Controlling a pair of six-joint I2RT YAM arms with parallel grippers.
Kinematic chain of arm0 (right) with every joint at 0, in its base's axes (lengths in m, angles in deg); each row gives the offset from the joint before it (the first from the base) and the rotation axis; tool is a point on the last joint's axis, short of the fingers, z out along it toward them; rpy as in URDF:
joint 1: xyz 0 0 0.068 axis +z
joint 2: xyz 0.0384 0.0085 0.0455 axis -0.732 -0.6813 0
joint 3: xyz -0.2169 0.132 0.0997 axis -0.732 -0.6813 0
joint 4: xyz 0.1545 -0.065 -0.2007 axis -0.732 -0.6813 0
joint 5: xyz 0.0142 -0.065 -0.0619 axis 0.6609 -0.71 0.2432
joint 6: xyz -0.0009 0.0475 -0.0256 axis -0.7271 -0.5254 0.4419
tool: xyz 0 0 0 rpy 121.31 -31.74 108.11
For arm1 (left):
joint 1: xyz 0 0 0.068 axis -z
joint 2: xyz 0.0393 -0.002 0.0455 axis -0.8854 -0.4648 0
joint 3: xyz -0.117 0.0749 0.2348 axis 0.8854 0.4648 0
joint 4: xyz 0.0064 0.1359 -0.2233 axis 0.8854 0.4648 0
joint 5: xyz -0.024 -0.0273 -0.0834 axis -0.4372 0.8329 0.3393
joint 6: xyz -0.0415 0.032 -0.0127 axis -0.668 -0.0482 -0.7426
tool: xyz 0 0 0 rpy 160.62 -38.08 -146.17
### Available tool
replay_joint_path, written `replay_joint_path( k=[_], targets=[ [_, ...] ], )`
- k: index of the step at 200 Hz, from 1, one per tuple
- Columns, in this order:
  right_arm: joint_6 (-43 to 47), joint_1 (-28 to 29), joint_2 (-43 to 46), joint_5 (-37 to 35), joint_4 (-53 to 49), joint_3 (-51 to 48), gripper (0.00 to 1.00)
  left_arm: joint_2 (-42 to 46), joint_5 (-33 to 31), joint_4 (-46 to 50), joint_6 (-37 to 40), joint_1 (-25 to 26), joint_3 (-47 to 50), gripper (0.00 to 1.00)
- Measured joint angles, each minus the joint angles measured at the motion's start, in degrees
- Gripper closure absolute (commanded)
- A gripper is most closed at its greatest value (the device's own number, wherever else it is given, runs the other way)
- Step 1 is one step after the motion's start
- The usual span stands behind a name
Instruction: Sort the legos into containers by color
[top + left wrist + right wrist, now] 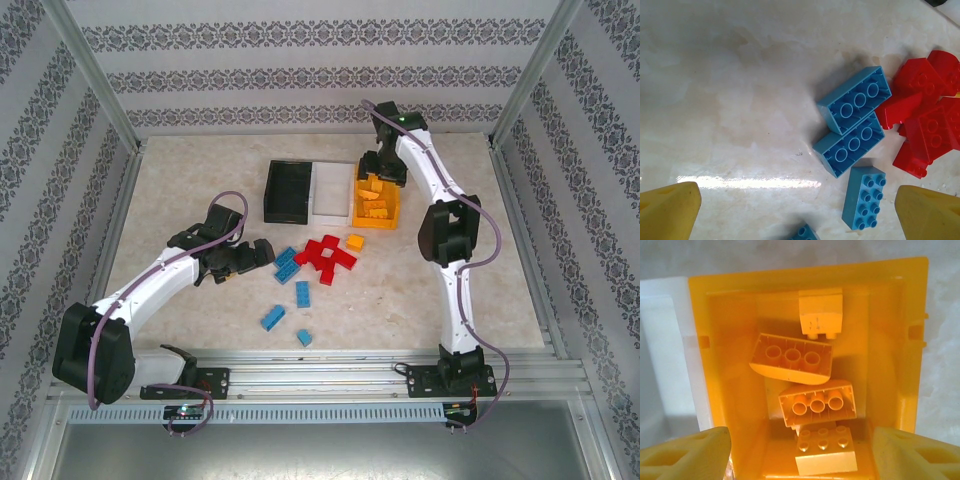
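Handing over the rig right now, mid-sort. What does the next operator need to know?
Left end effector: open, empty, over the table beside the blue bricks.
Right end effector: open, empty, above the orange bin.
Done: at least four orange bricks lie in the orange bin.
Left: one orange brick lies on the table by the red pile. The red pile and the blue bricks are unsorted on the table. The black bin and white bin look empty.
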State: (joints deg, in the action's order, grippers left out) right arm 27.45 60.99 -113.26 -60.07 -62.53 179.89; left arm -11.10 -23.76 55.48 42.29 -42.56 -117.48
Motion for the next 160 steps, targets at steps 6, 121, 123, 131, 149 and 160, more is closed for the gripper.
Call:
replay_joint_path(
  k=[6, 121, 123, 131, 149, 160],
  targets=[
    [-0.11, 0.22, 1.46, 0.09, 0.31, -2.23, 0.26, -0.24, 0.26, 0.0, 0.0, 0.0, 0.0, 0.0],
    [-3.13, 7.17, 25.66, 7.43, 10.36, -42.4, 0.25, -6.27, -2.8, 11.76, 15.19, 18.58, -4.55, 0.14],
    [-3.13, 7.15, 25.77, 7.48, 10.54, -42.8, 0.25, -6.29, -2.91, 11.85, 15.21, 19.1, -4.48, 0.14],
    [-3.13, 6.91, 26.14, 7.63, 11.06, -44.39, 0.26, -6.54, -3.69, 11.98, 15.5, 20.74, -4.28, 0.17],
    [-3.13, 6.82, 27.19, 7.87, 11.93, -47.5, 0.25, -7.8, -4.96, 12.07, 15.69, 23.23, -3.54, 0.23],
    [-3.15, 6.82, 27.98, 8.2, 12.33, -49.09, 0.26, -8.85, -5.66, 12.07, 15.78, 23.82, -3.04, 0.25]
  ],
)
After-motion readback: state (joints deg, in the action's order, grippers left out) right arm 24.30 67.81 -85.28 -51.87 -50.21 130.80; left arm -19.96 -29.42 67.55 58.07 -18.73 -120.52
